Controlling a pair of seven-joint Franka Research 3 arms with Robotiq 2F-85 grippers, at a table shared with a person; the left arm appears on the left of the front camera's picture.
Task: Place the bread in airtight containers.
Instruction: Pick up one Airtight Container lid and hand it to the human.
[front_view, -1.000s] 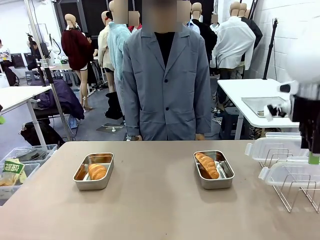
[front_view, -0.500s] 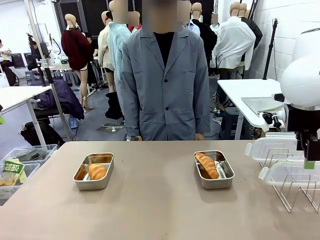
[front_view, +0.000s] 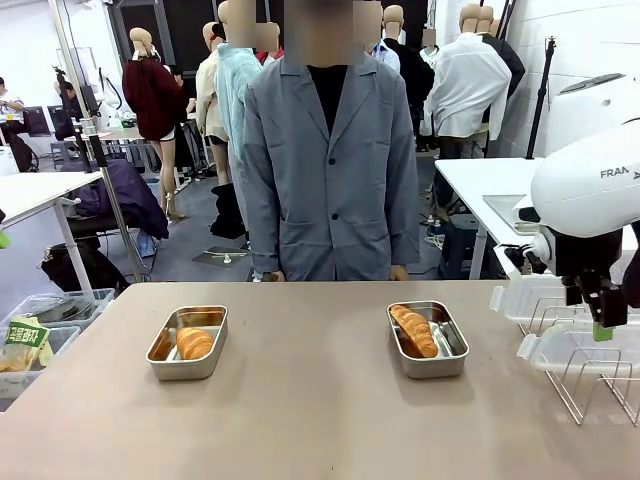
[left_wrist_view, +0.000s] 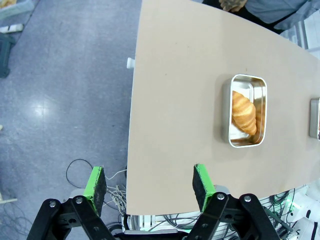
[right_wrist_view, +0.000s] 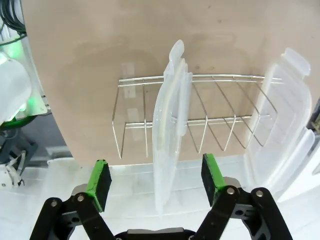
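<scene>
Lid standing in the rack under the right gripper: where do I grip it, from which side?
Pinch the lid by its top edge, straight down: it stands on edge in the wire rack, thin across, in line with the open right gripper.

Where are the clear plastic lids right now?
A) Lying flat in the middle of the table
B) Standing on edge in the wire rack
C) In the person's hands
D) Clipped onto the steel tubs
B: the lids stand on edge in the rack, while the left tub and the right tub sit uncovered, with a croissant in each.
</scene>
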